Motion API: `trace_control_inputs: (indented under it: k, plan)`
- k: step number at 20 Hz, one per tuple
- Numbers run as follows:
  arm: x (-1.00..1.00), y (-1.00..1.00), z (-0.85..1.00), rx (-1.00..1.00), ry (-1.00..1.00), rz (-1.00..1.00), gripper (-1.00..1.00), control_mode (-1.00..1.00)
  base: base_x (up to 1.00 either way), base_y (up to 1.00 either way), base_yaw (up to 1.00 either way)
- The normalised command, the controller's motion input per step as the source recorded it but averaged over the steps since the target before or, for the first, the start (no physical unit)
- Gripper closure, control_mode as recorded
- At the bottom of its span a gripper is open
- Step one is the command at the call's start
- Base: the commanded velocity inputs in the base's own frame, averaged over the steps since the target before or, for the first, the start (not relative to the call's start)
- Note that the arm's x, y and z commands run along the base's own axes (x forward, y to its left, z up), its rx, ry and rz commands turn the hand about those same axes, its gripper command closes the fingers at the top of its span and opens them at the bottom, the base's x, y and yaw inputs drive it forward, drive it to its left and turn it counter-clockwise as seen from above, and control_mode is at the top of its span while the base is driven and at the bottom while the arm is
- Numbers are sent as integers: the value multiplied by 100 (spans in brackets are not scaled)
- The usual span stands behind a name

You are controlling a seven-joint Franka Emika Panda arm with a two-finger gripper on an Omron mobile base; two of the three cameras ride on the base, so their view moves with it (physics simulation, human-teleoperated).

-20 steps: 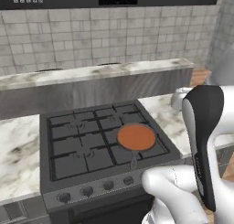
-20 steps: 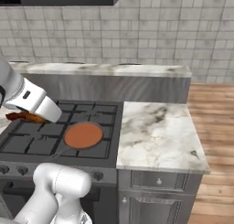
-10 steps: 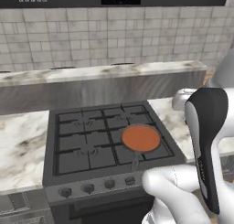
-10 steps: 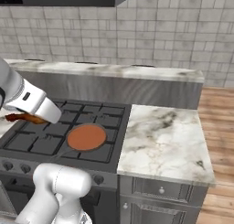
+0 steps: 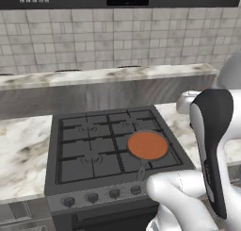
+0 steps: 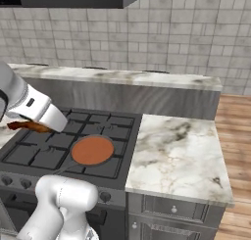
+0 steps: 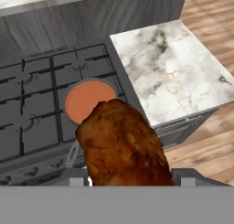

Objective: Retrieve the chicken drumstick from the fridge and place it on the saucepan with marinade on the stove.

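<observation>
I had the black gas stove (image 5: 108, 145) with dark grates as my landmark. To its right lay the white-and-grey marbled counter (image 6: 179, 153). On the stove's front right burner sat the small round saucepan (image 6: 92, 150) with its orange-brown marinade, thin grey handle pointing toward the knobs. The two-finger gripper (image 7: 132, 179) was clamped on the glossy brown chicken drumstick (image 7: 121, 145), held in the air above the stove's front edge, short of the saucepan.

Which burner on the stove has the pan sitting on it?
The front right burner, nearest the marble counter. The saucepan sits there on the stove; the other burners have bare grates.
</observation>
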Motion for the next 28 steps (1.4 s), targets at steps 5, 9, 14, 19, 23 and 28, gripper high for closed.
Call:
trace_control_inputs:
  k: [5, 9, 14, 19, 23, 28]
  plan:
    - [62, 13, -24, 6, 25, 0, 100, -100, 0, 0, 0]
    - [86, 21, -52, 2, 23, 0, 100, -100, 0, 0, 0]
    - [64, 0, -79, 1, 1, 0, 100, -100, 0, 0, 0]
    - [90, 0, -64, 2, 0, 0, 100, -100, 0, 0, 0]
    - [80, 0, -78, 0, 0, 0, 100, -100, 0, 0, 0]
    - [58, 0, -79, 0, 1, 0, 100, -100, 0, 0, 0]
